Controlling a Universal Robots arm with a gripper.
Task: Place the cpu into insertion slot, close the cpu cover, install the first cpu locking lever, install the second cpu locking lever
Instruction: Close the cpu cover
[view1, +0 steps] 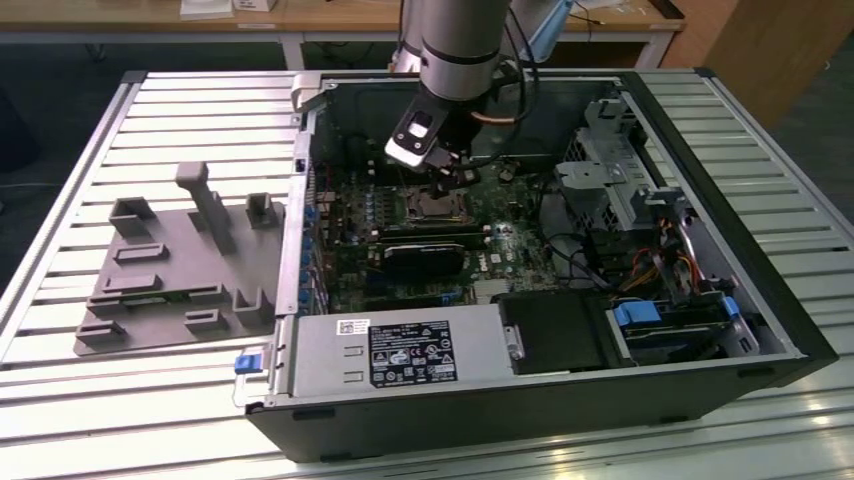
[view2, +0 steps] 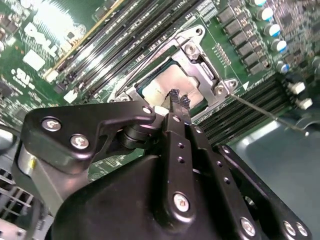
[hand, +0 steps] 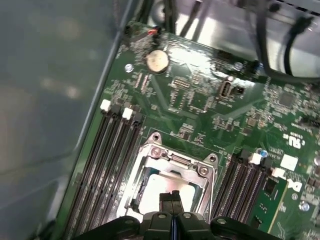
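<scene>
My hand (view2: 179, 100): fingers pinched together, holding nothing, tips poised at the chip (view2: 165, 82). Chip: lying in its socket (hand: 142, 181), framed by the metal cover (hand: 175, 161). Lever (view2: 265, 114): sticking out, unlatched. Hazard: an off-centre press may scratch the chip or bend the pins.

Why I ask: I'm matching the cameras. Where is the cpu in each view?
Exterior view: the cpu sits mid-motherboard, beside the gripper.
Second wrist view: the cpu lies inside the cpu cover, just past the gripper.
First wrist view: the cpu lies inside that cover, partly behind the gripper.
Shared landmark: the silvery cpu cover.
</scene>
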